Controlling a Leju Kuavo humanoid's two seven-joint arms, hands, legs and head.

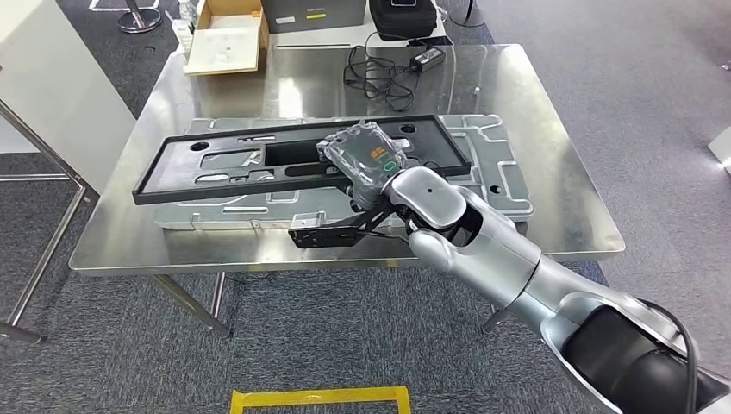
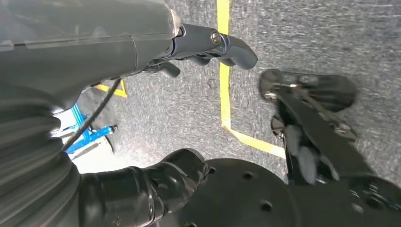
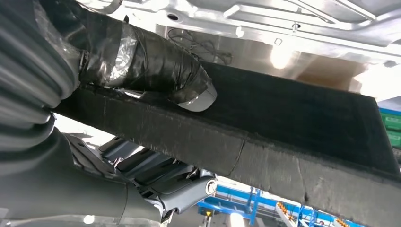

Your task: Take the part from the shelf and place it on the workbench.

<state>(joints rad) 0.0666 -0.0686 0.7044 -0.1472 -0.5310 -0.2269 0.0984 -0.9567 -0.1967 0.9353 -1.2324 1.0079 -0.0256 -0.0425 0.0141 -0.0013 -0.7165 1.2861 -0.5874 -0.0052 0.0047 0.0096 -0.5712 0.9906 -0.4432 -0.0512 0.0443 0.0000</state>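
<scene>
an open cardboard box (image 1: 226, 36) and a black cable (image 1: 384, 73) sit at the steel counter's (image 1: 129, 220) far edge. the long black part (image 1: 215, 168) is held tilted above a grey moulded panel (image 1: 500, 168) mid-counter. the right hand (image 1: 366, 164), wrapped in film, has its fingers (image 3: 189, 85) grasping the part's edge. the left hand (image 2: 208, 45) hangs over grey carpet (image 2: 307, 33), fingers loosely released.

The part (image 1: 259, 168) is black, held up above a pale silver-grey moulded panel (image 1: 504, 172) on the shiny steel workbench (image 1: 560, 95). The right hand (image 1: 366, 159) is dark under a clear, glossy wrap with a small orange and green mark, and its arm is silver. The floor (image 1: 121, 345) is mottled grey carpet with a yellow tape outline (image 1: 319, 397), and an open cardboard box (image 1: 226, 34) is tan with a cream inside.
</scene>
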